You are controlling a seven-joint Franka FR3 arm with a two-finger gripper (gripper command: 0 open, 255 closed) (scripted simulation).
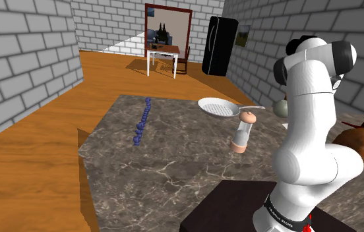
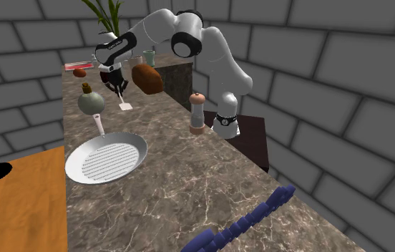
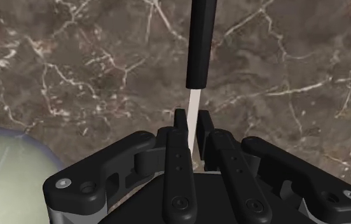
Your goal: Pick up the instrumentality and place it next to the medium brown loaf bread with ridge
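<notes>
Black-and-white utensil (image 3: 201,44) clasped between the narrow tool's (image 3: 191,119) fingertips, dark end beyond them, over marble counter (image 3: 72,63).

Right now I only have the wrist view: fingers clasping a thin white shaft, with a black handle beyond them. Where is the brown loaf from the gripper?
Observer: In the second exterior view the loaf sits just right of the gripper and its utensil.
Operator: And that pale round thing I see?
Observer: A greenish round bottle with a stopper, on that view's left of the gripper.
Operator: Anything else nearby?
Observer: A ridged pan, its handle pointing toward the bottle.
</notes>
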